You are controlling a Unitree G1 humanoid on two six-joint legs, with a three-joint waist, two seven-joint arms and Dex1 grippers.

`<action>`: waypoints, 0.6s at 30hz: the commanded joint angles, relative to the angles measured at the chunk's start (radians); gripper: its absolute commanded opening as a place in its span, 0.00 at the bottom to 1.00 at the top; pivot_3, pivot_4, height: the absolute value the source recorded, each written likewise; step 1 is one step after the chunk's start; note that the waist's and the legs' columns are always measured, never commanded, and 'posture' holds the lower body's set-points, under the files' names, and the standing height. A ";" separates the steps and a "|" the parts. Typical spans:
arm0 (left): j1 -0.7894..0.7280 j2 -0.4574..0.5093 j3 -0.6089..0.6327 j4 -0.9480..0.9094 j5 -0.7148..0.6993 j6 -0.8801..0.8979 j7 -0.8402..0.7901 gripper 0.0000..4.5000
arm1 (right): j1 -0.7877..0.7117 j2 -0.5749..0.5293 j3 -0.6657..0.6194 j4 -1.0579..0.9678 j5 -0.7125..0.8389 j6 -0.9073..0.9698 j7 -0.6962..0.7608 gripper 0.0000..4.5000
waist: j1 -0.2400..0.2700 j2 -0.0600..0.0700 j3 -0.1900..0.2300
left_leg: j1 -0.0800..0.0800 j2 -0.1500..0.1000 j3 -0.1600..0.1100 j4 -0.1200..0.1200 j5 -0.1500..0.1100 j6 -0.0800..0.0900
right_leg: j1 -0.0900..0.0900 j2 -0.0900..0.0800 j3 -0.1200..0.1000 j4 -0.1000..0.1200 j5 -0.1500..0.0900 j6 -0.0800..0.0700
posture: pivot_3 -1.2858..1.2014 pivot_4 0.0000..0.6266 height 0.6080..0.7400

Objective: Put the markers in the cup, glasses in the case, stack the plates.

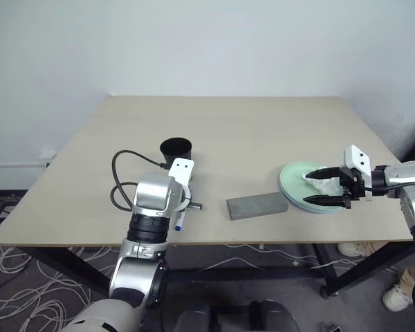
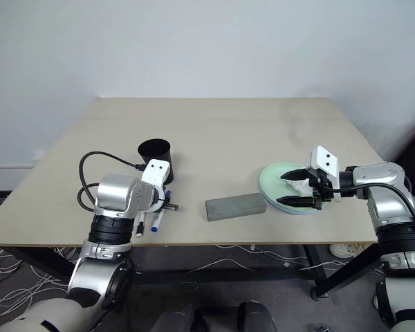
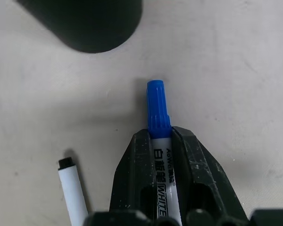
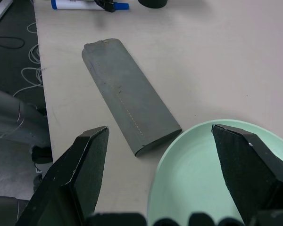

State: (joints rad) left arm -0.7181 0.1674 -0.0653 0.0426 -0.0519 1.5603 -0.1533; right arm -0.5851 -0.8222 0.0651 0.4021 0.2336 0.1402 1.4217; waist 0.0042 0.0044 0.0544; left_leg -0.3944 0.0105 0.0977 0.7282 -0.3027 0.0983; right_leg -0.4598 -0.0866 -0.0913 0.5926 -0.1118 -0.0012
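- Left wrist view: my left claw (image 3: 161, 141) is clenched on the blue-capped marker (image 3: 159, 122), its two fingers touching the white barrel on either side while the blue cap sticks out past their tips toward twelve o'clock. The marker lies on the table (image 3: 236, 70). The black cup (image 3: 92, 23) stands at about eleven o'clock from the cap, apart from it. The black-capped marker (image 3: 73, 188) lies loose beside my fingers at eight o'clock.
- Right wrist view: my right claw (image 4: 158, 160) is released, jaws wide, holding nothing. The closed grey case (image 4: 129, 99) lies at eleven o'clock, touching or just beside the rim of the mint green plate (image 4: 198, 179) under my right finger.
- Head views: the green plate sits on the light blue plate (image 2: 301, 211), already stacked, with a crumpled white tissue (image 2: 303, 185) on top. I cannot see the glasses.
- Risk, as I judge it: my grip is near the cap end, so the long tail could swing the marker as I lift, and it might strike the cup's rim and tip the cup.
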 commanded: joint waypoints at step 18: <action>-0.099 0.021 0.096 -0.055 -0.198 -0.734 -0.194 0.02 | -0.055 0.003 -0.020 0.001 0.007 -0.012 0.002 0.84 | 0.000 0.000 0.000 | 0.000 0.000 0.000 -0.005 0.002 -0.001 | -0.001 0.001 0.000 -0.002 0.001 -0.002 | 0.52 0.00 1.00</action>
State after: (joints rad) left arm -0.7792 0.1888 -0.0196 -0.0249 -0.2508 0.9096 -0.3699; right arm -0.6177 -0.8131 0.0652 0.4151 0.2330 0.1402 1.4221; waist 0.0044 0.0046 0.0547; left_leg -0.3944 0.0100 0.0983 0.7233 -0.3005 0.0979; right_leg -0.4608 -0.0860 -0.0911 0.5907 -0.1112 -0.0027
